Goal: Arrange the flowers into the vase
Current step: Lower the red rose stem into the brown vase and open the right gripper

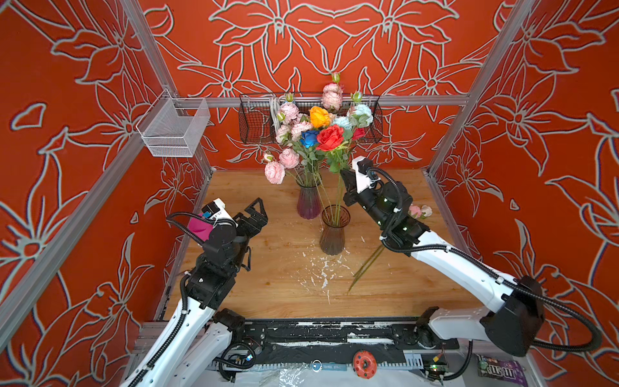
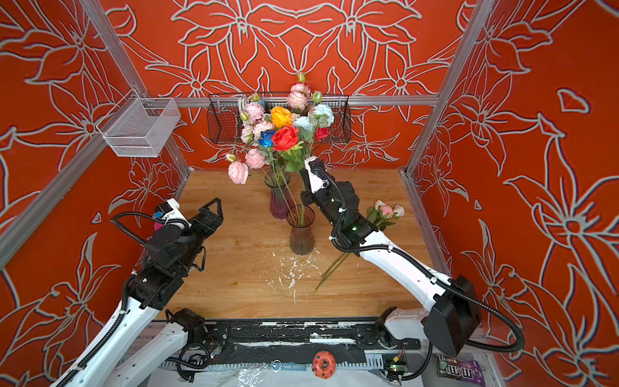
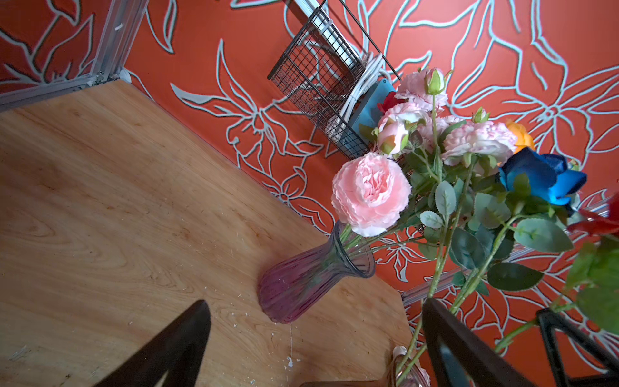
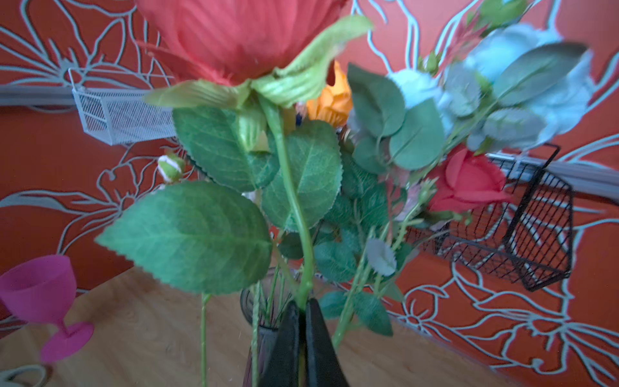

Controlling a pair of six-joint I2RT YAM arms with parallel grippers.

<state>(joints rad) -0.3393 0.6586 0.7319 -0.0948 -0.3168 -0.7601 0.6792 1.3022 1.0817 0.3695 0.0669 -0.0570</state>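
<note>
Two glass vases stand mid-table: a purple vase [image 1: 308, 201] [image 3: 294, 288] at the back and a smoky brown vase [image 1: 332, 231] [image 2: 301, 231] in front of it. Both hold flowers: pink blooms [image 1: 288, 112], an orange rose [image 1: 320, 116], a blue rose [image 1: 309, 138] and pale blue ones. My right gripper [image 1: 345, 176] [image 4: 303, 306] is shut on the green stem of a large red rose [image 1: 331, 137] [image 4: 241, 37], whose stem runs down into the brown vase. More pink and white flowers [image 2: 387, 211] lie on the table under the right arm. My left gripper [image 1: 256, 209] [image 3: 315, 351] hangs open and empty, left of the vases.
A black wire basket [image 1: 254, 117] hangs on the back wall behind the blooms, a white mesh basket [image 1: 174, 130] on the left rail. A magenta goblet [image 4: 43, 295] stands at the table's left edge. White flecks [image 1: 321, 268] dot the wooden table [image 1: 261, 284].
</note>
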